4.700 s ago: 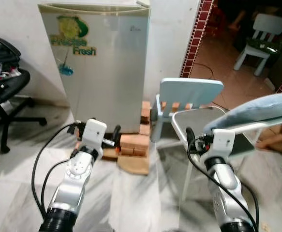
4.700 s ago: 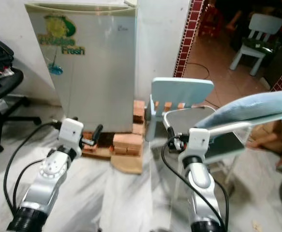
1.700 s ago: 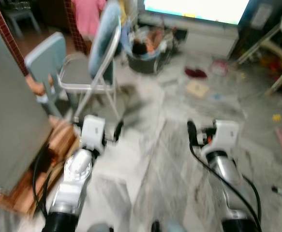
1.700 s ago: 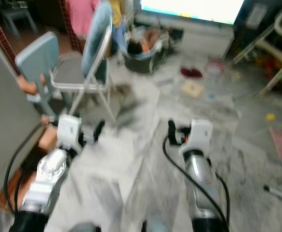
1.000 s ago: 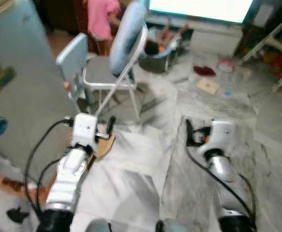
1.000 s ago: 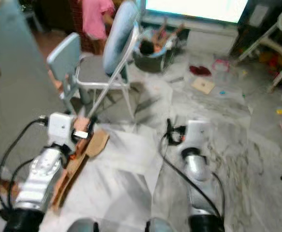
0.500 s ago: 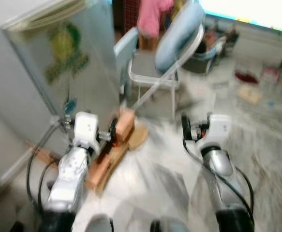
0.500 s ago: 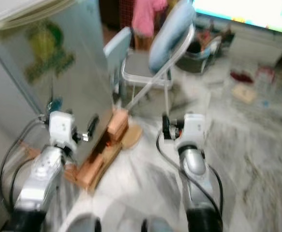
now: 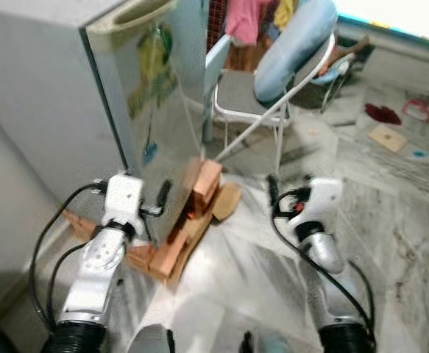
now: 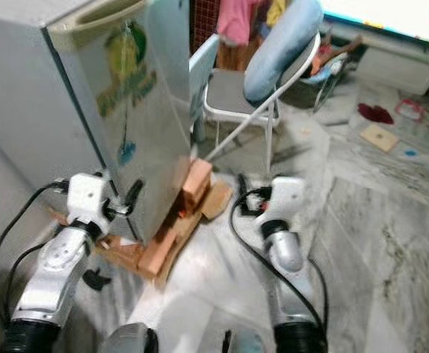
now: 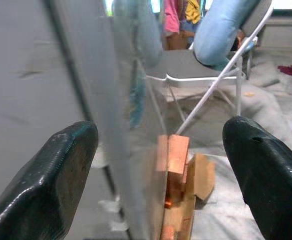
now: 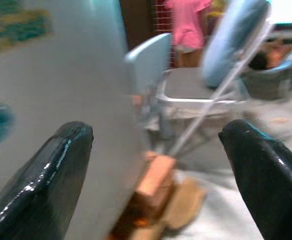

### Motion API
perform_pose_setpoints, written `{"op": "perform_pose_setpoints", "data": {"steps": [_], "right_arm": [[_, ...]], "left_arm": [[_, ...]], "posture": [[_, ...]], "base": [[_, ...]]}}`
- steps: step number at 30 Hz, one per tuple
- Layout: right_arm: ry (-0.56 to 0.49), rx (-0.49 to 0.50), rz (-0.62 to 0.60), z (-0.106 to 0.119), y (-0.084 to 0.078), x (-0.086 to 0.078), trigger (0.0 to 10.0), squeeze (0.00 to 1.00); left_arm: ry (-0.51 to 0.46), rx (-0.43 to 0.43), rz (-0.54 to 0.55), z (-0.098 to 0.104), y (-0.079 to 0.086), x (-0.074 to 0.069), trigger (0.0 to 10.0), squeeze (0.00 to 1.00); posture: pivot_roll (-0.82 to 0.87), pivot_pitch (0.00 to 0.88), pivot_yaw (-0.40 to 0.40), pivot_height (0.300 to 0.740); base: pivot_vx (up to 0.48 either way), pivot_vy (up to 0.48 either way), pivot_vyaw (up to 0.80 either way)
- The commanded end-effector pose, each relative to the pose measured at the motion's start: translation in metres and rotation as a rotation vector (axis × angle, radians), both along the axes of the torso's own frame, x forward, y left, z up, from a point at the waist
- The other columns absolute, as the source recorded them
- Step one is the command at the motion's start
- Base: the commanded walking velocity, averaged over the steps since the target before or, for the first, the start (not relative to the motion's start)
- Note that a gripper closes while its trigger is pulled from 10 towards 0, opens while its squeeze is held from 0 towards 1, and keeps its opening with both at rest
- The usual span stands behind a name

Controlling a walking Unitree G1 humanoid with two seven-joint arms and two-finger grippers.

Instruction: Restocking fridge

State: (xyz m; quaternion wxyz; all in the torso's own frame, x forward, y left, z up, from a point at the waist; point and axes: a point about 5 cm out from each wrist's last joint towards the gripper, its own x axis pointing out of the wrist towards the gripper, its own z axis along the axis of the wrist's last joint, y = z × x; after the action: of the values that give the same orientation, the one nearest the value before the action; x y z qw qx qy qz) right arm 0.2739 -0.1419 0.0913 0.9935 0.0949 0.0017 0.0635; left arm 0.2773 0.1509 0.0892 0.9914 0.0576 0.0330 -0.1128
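A closed fridge stands just ahead of the left gripper, a folding chair beyond the right gripper. Bricks prop the fridge between them. Both grippers gape, released, holding nothing.

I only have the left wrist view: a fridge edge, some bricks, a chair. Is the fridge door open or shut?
Observer: Shut. The fridge door sits flush, with a green and yellow sticker on its front.
Operator: Where's the right pincer?
Observer: The right pincer hangs open and empty above the floor, to the right of the bricks.
Operator: Anything on the floor past the chair?
Observer: A tan square and a red thing lie on the floor beyond the chair.
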Motion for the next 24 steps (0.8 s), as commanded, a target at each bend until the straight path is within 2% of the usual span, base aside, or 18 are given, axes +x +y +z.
{"op": "perform_pose_setpoints", "data": {"steps": [1,9,15,21,24], "right_arm": [[-0.02,-0.024,-0.004,0.0055,-0.0076,-0.0012,10.0,0.0],[-0.014,-0.061,0.001,0.0051,-0.0062,-0.0009,10.0,0.0],[0.005,-0.16,-0.055,0.0015,-0.0105,0.002,10.0,0.0],[0.026,-0.151,-0.064,-0.0009,-0.0119,0.0035,10.0,0.0],[0.033,-0.174,-0.066,-0.001,-0.0122,0.0036,10.0,0.0]], "left_arm": [[0.011,0.009,-0.063,-0.0018,-0.012,-0.003,10.0,0.0],[-0.005,-0.023,-0.132,0.001,-0.018,-0.0069,10.0,0.0],[-0.001,-0.038,-0.152,0.0,-0.0194,-0.0094,10.0,0.0],[-0.012,-0.048,-0.161,0.0017,-0.0203,-0.0092,10.0,0.0],[-0.015,-0.053,-0.163,0.0026,-0.02,-0.0091,10.0,0.0]], "posture": [[0.04,0.086,-0.046,0.74],[0.04,0.09,-0.048,0.74],[0.04,0.09,-0.05,0.74],[0.04,0.086,-0.052,0.74],[0.04,0.086,-0.052,0.74]], "base": [[0.0,0.0,0.0],[0.0,0.0,0.0],[0.0,0.0,0.0],[0.0,0.0,0.0],[0.264,0.0,0.0]]}}
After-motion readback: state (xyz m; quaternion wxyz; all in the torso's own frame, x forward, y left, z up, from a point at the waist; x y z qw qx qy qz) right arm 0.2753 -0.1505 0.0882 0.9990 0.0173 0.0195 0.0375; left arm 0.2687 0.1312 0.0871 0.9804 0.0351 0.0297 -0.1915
